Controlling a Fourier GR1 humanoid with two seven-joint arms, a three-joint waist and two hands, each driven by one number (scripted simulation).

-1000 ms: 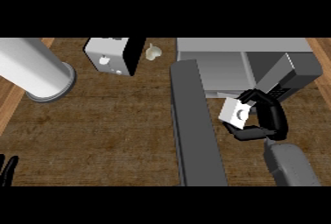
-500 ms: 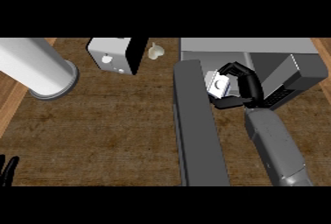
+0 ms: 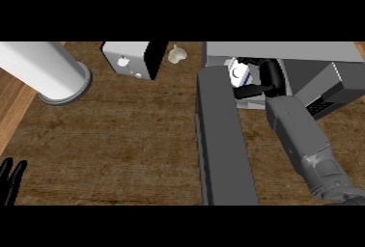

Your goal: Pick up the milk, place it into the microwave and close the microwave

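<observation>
The milk point(image 3: 239, 73), a small white carton, is inside the open microwave point(image 3: 285, 53) at the upper right of the head view. My right hand point(image 3: 262, 77) is curled round it, its forearm stretched into the cavity. The microwave's dark door point(image 3: 224, 144) hangs open, running down the middle of the view to the left of my right arm. My left hand point(image 3: 10, 181) rests at the lower left edge, fingers straight and up.
A wide white cylinder point(image 3: 39, 67) stands at the upper left. A white and black toaster-like box point(image 3: 135, 59) sits at the back, with a small pale object point(image 3: 176, 53) beside it. The counter top point(image 3: 114, 144) is brown wood.
My right hand has carried the milk up and leftward, from in front of the microwave into its cavity, and the forearm has stretched out after it. The left hand has stayed put.
</observation>
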